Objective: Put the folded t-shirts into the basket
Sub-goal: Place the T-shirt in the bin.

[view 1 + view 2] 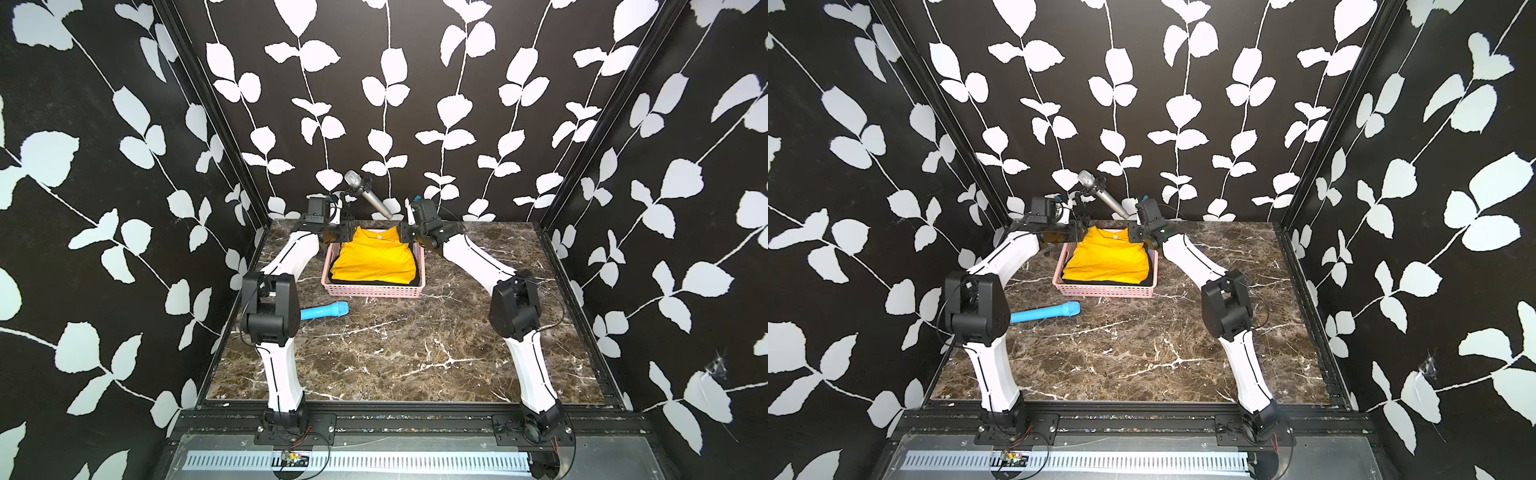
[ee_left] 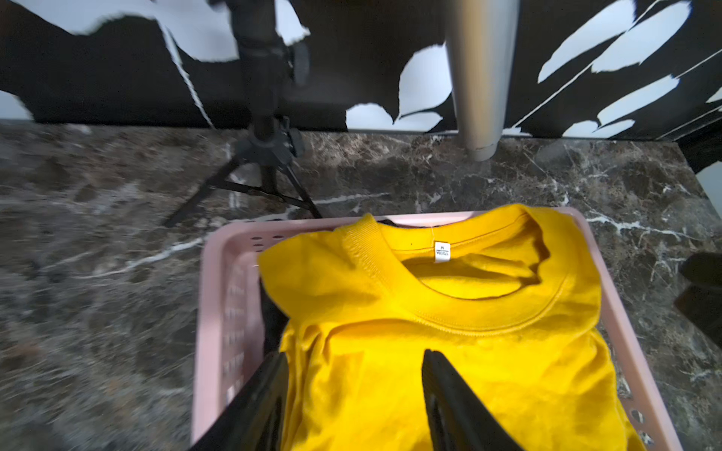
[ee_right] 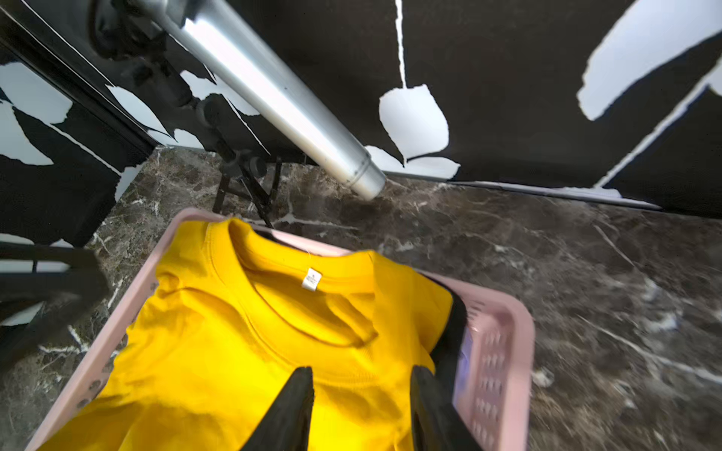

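Observation:
The mustard-yellow folded t-shirt (image 1: 376, 257) (image 1: 1108, 257) lies on top inside the pink basket (image 1: 374, 291) (image 1: 1104, 291), collar toward the back wall. A black folded t-shirt (image 2: 273, 312) (image 3: 455, 324) shows as a dark edge under it. My left gripper (image 2: 355, 353) hovers over the yellow shirt's far left part, at the basket's far left corner (image 1: 338, 232). It is open, and only cloth lies below the gap. My right gripper (image 3: 363, 369) is open over the far right part, close to the basket's right wall (image 3: 504, 351). Any other shirts are hidden.
A silver microphone (image 1: 368, 193) on a small black tripod (image 2: 265, 156) leans over the table just behind the basket, between my two wrists. A blue cylinder (image 1: 326, 311) lies on the marble table (image 1: 415, 353) in front of the basket, to its left. The back wall is close behind.

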Available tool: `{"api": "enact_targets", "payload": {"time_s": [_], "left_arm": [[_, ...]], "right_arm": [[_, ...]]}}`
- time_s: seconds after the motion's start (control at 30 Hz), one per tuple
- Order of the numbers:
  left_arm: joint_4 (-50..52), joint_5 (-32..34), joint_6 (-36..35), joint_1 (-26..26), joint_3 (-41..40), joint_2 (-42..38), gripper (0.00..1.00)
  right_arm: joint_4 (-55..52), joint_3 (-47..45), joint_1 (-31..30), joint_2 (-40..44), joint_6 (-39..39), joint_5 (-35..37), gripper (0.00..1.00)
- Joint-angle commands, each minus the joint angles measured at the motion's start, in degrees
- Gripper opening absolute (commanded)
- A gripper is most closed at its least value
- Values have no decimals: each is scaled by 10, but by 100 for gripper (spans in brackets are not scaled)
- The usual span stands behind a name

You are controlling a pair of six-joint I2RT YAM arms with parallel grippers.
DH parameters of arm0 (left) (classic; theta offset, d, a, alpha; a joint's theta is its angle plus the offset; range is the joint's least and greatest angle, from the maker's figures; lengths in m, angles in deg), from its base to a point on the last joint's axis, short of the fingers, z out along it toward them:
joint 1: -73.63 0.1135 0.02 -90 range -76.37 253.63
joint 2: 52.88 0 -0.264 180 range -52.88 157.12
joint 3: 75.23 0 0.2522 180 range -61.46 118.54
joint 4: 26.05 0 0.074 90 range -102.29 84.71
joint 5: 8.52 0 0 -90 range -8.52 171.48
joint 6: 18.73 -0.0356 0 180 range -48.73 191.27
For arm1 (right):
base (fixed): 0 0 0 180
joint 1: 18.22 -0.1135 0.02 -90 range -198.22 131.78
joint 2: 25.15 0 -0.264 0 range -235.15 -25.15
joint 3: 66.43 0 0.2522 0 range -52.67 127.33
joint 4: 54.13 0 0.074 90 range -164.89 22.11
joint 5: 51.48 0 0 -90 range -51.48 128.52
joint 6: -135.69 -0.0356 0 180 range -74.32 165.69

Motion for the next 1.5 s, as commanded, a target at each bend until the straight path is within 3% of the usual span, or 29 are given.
{"api": "enact_targets", "payload": {"time_s": [0.0, 0.3, 0.47, 0.63, 0.93, 1.17, 1.47], "left_arm": [[5, -25, 12, -6, 36, 44, 57], [47, 32, -8, -11, 83, 120, 57], [74, 65, -16, -12, 80, 101, 58], [45, 69, -13, -23, 9, 14, 60], [-59, 38, 17, -33, -213, -147, 62], [-86, 34, 13, -46, -333, -193, 62], [-82, 58, 23, -46, -390, -178, 62]], "right_arm": [[-14, 44, 3, -50, -13, -10, 39], [-82, 123, 19, -145, -34, -8, 38], [-130, 154, 24, -136, -16, -22, 41], [-74, 39, 22, -24, 0, -54, 46], [15, -182, -5, 124, 8, -102, 50], [29, -262, -36, 142, 0, -133, 46], [8, -298, -38, 93, -10, -126, 40]]}}
